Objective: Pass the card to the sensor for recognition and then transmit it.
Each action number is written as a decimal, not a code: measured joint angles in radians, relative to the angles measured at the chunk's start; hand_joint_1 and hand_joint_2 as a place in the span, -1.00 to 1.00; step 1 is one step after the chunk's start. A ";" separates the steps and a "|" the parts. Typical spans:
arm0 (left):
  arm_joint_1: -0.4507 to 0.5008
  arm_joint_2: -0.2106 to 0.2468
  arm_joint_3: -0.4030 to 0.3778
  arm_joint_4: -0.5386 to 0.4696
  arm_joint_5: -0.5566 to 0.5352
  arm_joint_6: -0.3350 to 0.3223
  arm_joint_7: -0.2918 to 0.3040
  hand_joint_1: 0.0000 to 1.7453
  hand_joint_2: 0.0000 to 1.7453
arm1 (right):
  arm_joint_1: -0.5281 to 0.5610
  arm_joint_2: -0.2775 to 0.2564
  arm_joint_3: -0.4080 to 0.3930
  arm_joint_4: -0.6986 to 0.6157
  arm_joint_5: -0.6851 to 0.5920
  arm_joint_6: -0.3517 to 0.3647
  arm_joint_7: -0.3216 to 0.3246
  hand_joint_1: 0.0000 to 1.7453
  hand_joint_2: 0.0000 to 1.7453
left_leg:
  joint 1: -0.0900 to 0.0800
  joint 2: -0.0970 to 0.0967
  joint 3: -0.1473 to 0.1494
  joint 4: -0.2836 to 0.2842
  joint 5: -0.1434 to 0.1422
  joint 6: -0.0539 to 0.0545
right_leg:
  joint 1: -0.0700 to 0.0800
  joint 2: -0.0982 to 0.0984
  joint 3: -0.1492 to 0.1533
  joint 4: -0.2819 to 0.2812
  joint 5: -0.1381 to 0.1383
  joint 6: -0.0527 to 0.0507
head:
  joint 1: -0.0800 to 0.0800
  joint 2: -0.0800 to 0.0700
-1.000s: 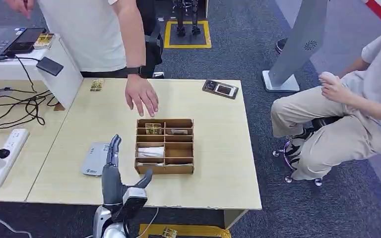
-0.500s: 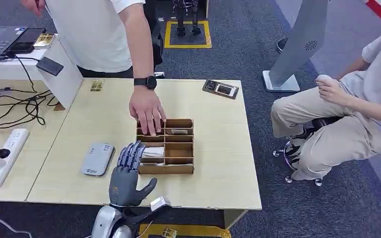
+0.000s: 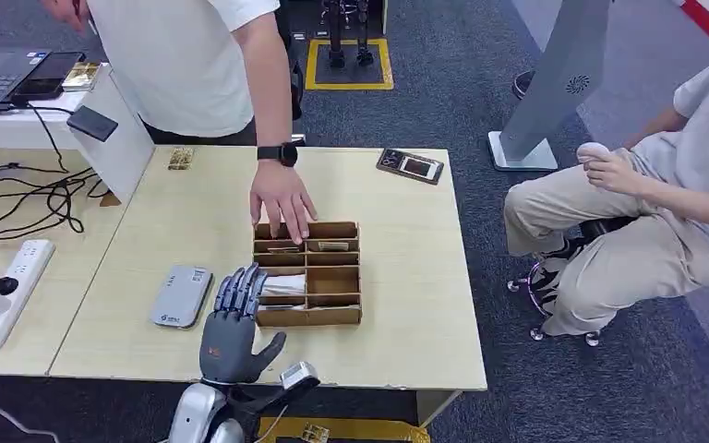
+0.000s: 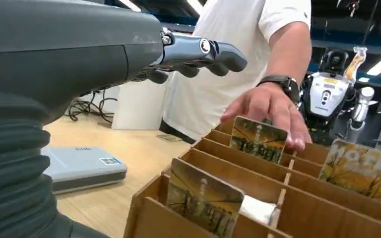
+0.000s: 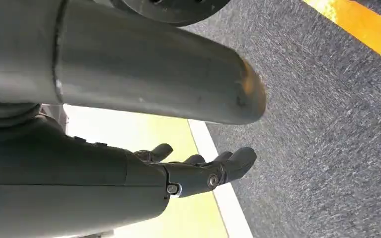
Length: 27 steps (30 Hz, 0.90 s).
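Note:
A wooden divider box (image 3: 314,317) sits mid-table with picture cards standing in its compartments. In the left wrist view one card (image 4: 206,203) stands nearest, another (image 4: 258,140) farther back, and a third (image 4: 364,168) off to the side. My left hand (image 3: 233,323) hovers palm down at the box's near left corner, fingers apart and holding nothing; its fingers (image 4: 198,52) reach out above the box (image 4: 297,198). The grey sensor pad (image 3: 181,295) lies just left of that hand. A person's hand (image 3: 283,203) reaches into the far left compartment. My right hand (image 5: 193,171) hangs over the floor, empty.
A standing person leans over the table's far edge. Another person (image 3: 646,203) sits to the right. A dark device (image 3: 410,166) and a small card (image 3: 181,159) lie at the far side. A power strip (image 3: 5,293) and cables lie on the left table.
My left hand turned from edge-on to palm down and shifted right toward the box. The person's hand moved down into the box's far left compartment.

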 joint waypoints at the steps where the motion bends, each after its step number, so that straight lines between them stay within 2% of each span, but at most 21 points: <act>1: 0.001 -0.002 0.006 -0.003 -0.031 0.000 0.024 -1.00 1.00 | 0.000 0.000 0.000 0.000 0.000 0.000 0.003 -1.00 -1.00 | 0.000 0.000 0.000 0.000 0.000 0.000 | 0.000 0.000 0.000 0.000 0.000 0.000 | 0.000 0.000; 5: 0.002 0.000 0.010 -0.028 -0.137 0.000 0.167 -1.00 1.00 | 0.000 0.001 0.000 0.000 0.000 0.001 0.008 -1.00 -1.00 | 0.000 0.000 0.000 0.000 0.000 0.000 | 0.000 0.000 0.000 0.000 0.000 0.000 | 0.000 0.000; 7: -0.003 0.005 0.009 -0.036 -0.153 0.000 0.262 -1.00 1.00 | 0.000 0.002 0.000 0.000 0.000 0.002 0.009 -1.00 -1.00 | 0.000 0.000 0.000 0.000 0.000 0.000 | 0.000 0.000 0.000 0.000 0.000 0.000 | 0.000 0.000; 9: -0.008 0.011 0.002 -0.037 -0.156 0.000 0.329 -1.00 1.00 | 0.000 0.003 0.000 0.000 0.000 0.003 0.009 -1.00 -1.00 | 0.000 0.000 0.000 0.000 0.000 0.000 | 0.000 0.000 0.000 0.000 0.000 0.000 | 0.000 0.000; 14: -0.019 0.041 -0.052 -0.037 -0.159 0.000 0.441 -1.00 1.00 | -0.001 0.009 0.000 0.000 0.000 0.003 0.008 -1.00 -1.00 | 0.000 0.000 0.000 0.000 0.000 0.000 | 0.000 0.000 0.000 0.000 0.000 0.000 | 0.000 0.000; 22: -0.029 0.071 -0.104 -0.033 -0.159 0.000 0.469 -1.00 1.00 | -0.001 0.019 0.000 0.000 0.000 0.003 0.008 -1.00 -1.00 | 0.000 0.000 0.000 0.000 0.000 0.000 | 0.000 0.000 0.000 0.000 0.000 0.000 | 0.000 0.000; 27: -0.032 0.086 -0.133 -0.027 -0.157 0.000 0.465 -1.00 1.00 | -0.001 0.021 0.000 0.000 0.000 0.003 0.006 -1.00 -1.00 | 0.000 0.000 0.000 0.000 0.000 0.000 | 0.000 0.000 0.000 0.000 0.000 0.000 | 0.000 0.000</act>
